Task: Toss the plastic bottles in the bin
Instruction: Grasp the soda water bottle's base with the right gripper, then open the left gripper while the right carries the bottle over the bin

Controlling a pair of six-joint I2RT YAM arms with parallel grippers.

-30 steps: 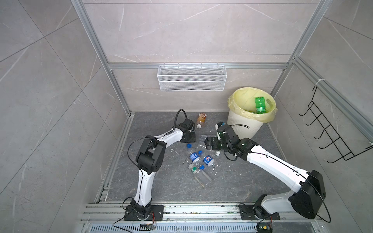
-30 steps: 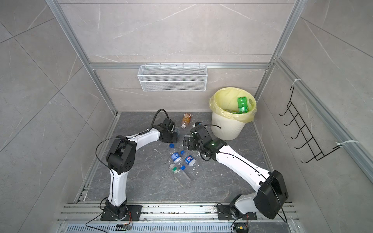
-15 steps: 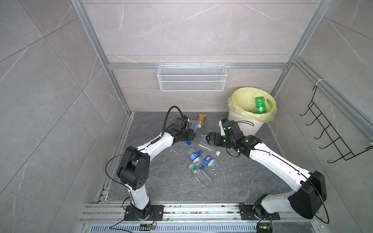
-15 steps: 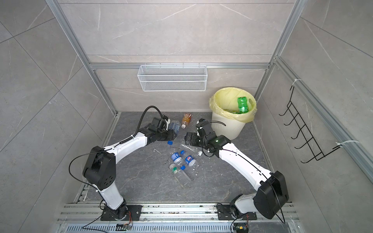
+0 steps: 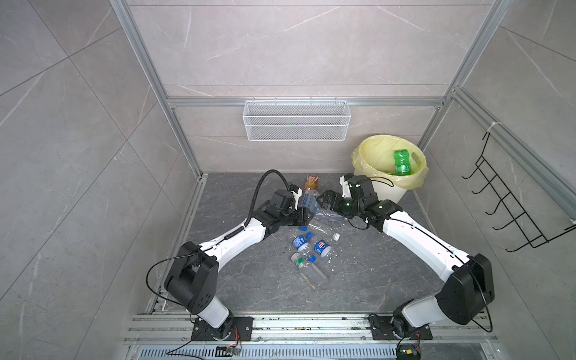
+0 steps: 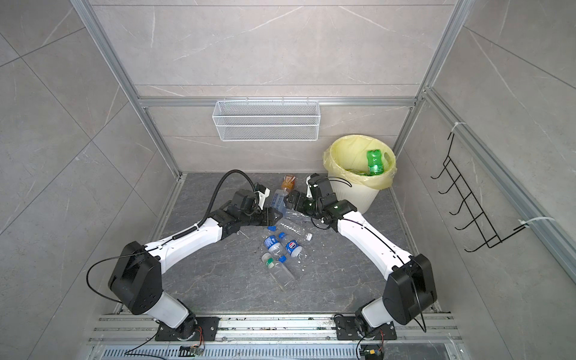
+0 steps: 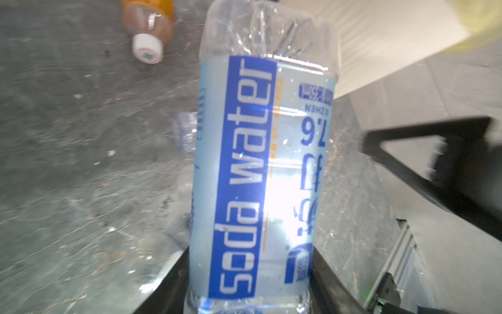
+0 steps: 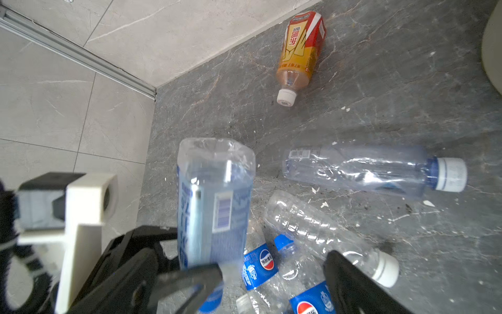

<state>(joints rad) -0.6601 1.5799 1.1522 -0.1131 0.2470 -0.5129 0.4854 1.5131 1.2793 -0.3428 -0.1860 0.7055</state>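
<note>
Left gripper (image 5: 306, 214) lifted, clamped on soda water bottle (image 5: 309, 199), right gripper (image 5: 324, 201) spread wide alongside

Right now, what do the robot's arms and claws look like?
The left arm and right arm have smooth white shells and chunky black joints. The left gripper and right gripper are black, with flat triangular fingers. A ribbed black cable loops over the left arm, and a white camera mount sits at each wrist.

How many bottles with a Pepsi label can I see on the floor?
2. Both lie side by side in the pile at the middle of the floor: the first Pepsi bottle and the second Pepsi bottle. Another may be hidden under other bottles.
</note>
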